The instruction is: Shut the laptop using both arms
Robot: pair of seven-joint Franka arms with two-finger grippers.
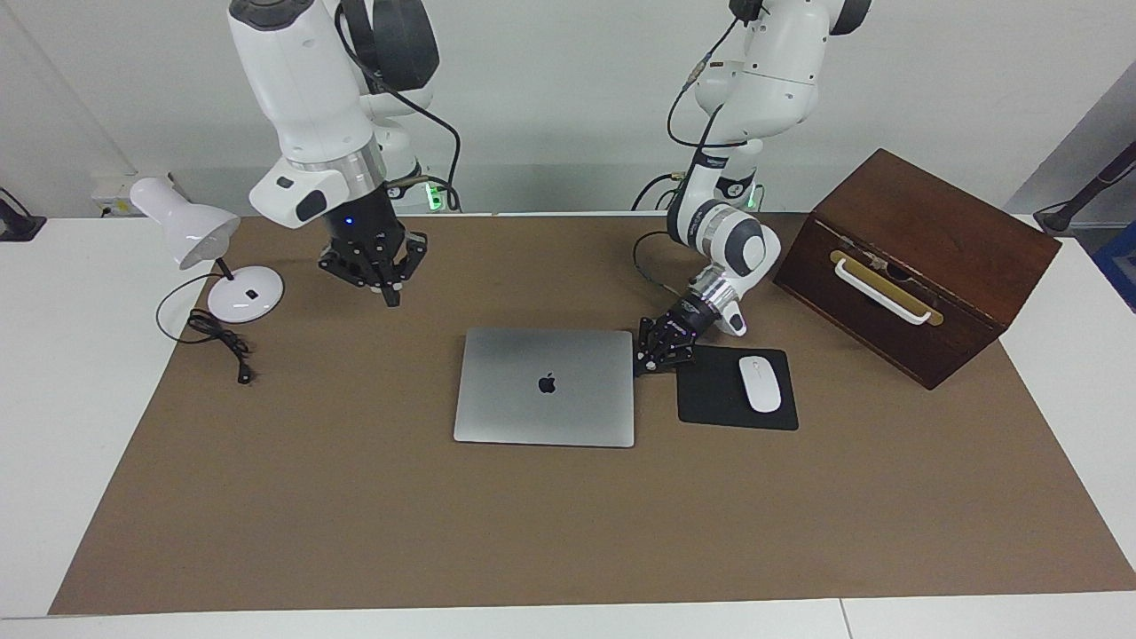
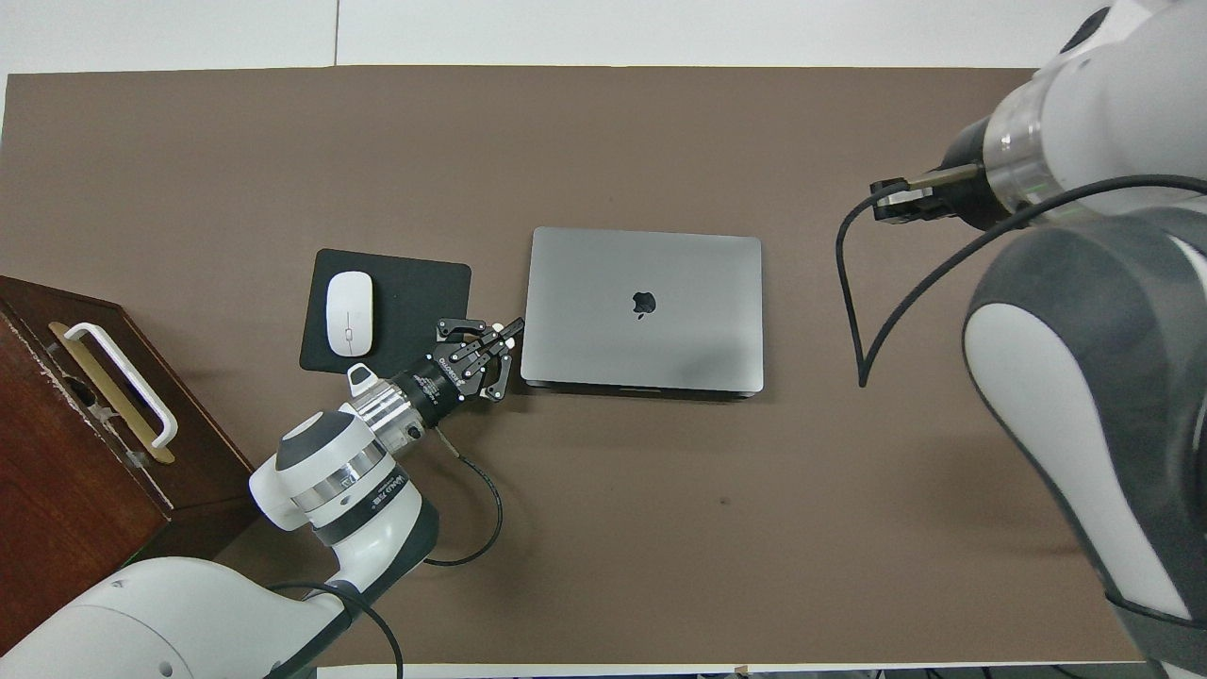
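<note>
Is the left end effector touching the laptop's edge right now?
Cannot tell. In both views the left end effector sits right at the laptop edge nearest the mouse pad, with no plain gap or contact.

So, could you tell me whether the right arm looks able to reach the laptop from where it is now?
Probably yes. The right pincer hangs over bare mat, toward the right arm's end from the closed laptop, and nothing stands between them. The desk lamp sits clear of that path.

White wall [image 1: 568, 106]; white table [image 1: 53, 399] w/ brown mat [image 1: 568, 515]
</note>
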